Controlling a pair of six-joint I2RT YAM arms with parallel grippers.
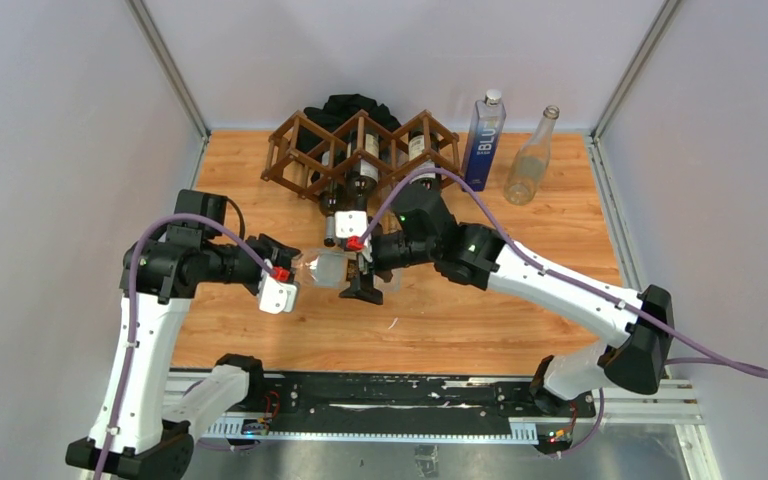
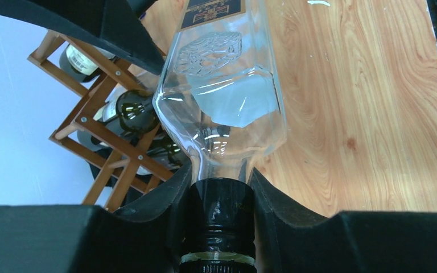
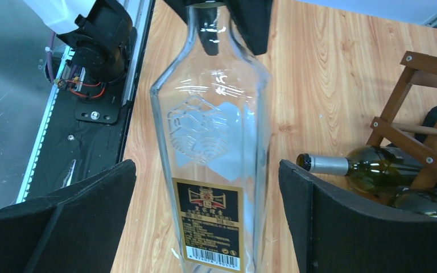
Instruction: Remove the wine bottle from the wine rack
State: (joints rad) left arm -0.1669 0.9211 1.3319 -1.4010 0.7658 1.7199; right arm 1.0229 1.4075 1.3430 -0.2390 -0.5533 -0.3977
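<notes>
My left claw (image 2: pixel 219 193) was clenched hard on the black-capped neck of the clear bottle (image 2: pixel 227 96), one finger pressed to each side of it. My right claw (image 3: pixel 207 187) stood wide apart, a black pad on either side of the bottle's labelled body, with a gap showing on both sides. The bottle lay roughly level between my two claws, over the wooden table (image 1: pixel 560 210), out in front of the wine rack (image 3: pixel 432 64) and clear of its slats. Dark bottles (image 3: pixel 370 170) lay in the rack's cells, their necks pointing towards me. Behind the rack sat a heap of black cloth (image 1: pixel 355 105). To its right, at the back of the table, stood a blue bottle (image 1: pixel 483 140) and beside it an empty glass bottle (image 1: pixel 530 165).
</notes>
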